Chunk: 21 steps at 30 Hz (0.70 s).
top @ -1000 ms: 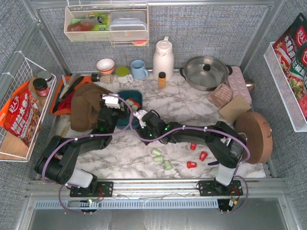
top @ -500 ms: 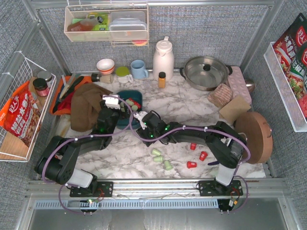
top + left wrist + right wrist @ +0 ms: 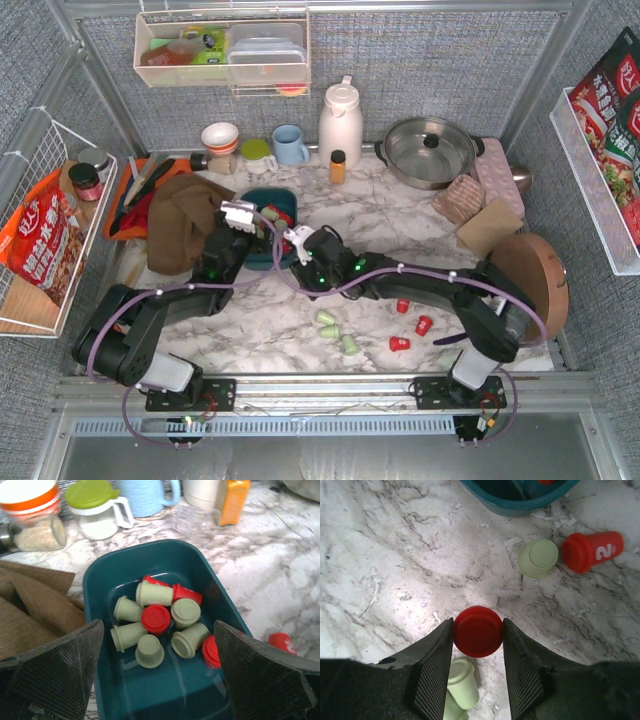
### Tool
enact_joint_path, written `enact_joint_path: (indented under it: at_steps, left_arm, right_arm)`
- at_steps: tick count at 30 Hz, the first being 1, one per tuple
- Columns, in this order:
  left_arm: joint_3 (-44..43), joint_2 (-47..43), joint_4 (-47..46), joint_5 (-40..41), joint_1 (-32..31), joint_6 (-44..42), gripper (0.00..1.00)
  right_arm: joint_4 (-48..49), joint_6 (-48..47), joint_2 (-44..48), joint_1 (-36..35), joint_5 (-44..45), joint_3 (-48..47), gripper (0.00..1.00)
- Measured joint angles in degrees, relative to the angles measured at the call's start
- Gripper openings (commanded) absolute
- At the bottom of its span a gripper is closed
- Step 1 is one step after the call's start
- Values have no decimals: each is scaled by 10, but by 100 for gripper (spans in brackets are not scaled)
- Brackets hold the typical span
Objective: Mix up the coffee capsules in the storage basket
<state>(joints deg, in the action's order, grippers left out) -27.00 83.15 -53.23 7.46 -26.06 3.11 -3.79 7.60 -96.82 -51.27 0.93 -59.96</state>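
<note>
The right gripper (image 3: 477,630) pinches a red capsule (image 3: 478,639) by its sides, near the storage basket (image 3: 520,506). The left gripper (image 3: 159,675) gapes wide above the coffee capsules (image 3: 156,617) lying inside the basket. The pods look light, stiff and slick, so a hold across the tapered wall seems safest.

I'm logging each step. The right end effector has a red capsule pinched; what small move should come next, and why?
Probably carry it forward over the storage basket, then release. The right end effector grips the red capsule above bare marble, with the basket's rim just ahead. The left end effector hangs open over the basket, so mind clearance.
</note>
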Motion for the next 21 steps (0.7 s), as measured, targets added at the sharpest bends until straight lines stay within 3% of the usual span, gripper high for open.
enact_joint_path:
  at_steps: [6, 14, 21]
  left_arm:
    - [34, 5, -64, -92, -19, -58, 99]
    - [91, 76, -252, -292, -86, -186, 99]
    - [53, 149, -363, -386, -141, -216, 99]
  right_arm:
    - [-5, -2, 96, 30, 2, 35, 45]
    - [-17, 18, 240, 92, 4, 102, 45]
    - [6, 52, 308, 106, -5, 142, 46]
